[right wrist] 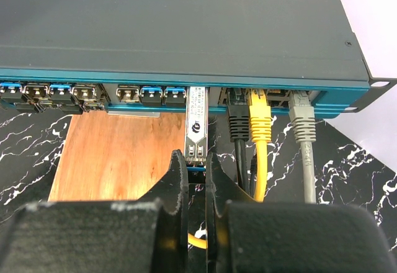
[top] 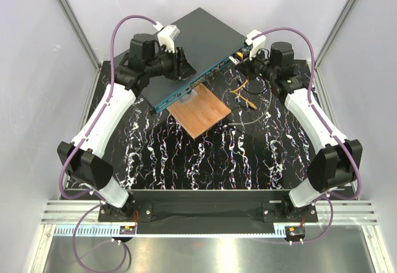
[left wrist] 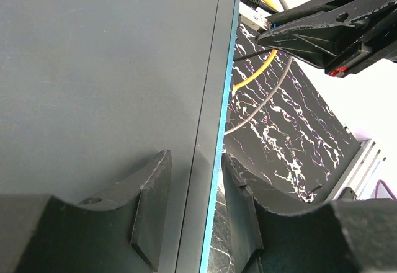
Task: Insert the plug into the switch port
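Teal-fronted dark grey switch (right wrist: 186, 31), silver plug (right wrist: 197, 124), copper-brown plate (right wrist: 118, 155), yellow cable (right wrist: 259, 143)

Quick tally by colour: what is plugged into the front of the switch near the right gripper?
Black cable: 1
Yellow cable: 1
Grey cable: 1
Silver plug, partly in its port, right gripper shut on it: 1
Total: 4

Two arms, alike: white shells along the long links, black housings bulging at the joints. A purple cable is looping off each arm from base to wrist. White camera mounts are sitting at both wrists. Left pincer (left wrist: 192, 208) and right pincer (right wrist: 196, 189): matte black fingers, rough-textured, edges scuffed pale. Black base plates are showing small orange tags.
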Motion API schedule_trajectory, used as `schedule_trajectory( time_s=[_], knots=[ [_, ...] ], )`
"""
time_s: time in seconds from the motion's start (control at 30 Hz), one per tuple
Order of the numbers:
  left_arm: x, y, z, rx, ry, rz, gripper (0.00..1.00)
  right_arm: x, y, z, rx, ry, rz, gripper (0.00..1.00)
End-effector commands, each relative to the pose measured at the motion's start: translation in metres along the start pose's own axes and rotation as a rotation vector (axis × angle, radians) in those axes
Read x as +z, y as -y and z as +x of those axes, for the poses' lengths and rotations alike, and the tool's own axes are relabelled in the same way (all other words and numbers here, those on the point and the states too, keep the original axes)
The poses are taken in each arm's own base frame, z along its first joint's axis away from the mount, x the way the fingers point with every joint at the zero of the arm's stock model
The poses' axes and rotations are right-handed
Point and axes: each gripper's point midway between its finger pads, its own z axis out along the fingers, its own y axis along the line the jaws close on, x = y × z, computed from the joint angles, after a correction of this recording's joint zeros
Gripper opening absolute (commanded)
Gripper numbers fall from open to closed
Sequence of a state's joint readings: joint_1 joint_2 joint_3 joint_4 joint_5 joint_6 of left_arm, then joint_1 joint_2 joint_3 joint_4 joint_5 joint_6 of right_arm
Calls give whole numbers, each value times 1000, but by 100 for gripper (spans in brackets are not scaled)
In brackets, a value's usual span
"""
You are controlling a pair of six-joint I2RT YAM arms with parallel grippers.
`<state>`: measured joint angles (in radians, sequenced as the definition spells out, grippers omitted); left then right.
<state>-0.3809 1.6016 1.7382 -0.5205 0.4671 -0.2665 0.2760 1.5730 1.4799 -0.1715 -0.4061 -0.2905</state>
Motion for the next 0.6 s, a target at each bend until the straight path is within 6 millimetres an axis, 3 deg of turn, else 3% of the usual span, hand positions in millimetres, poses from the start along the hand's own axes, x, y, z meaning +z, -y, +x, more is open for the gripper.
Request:
schedule_trajectory(
  time_s=[0.0,0.27,0.57],
  knots=[
    [2,9,-16,41,55,43,43,-1,-23,-17,-17,65,-71,0],
    [0,10,-18,48,56,42,43,2,-22,-14,-24,66,-71,0],
    [2,9,-17,38,56,47,44,-6,-21,-29,-36,88,-60,0]
  ],
)
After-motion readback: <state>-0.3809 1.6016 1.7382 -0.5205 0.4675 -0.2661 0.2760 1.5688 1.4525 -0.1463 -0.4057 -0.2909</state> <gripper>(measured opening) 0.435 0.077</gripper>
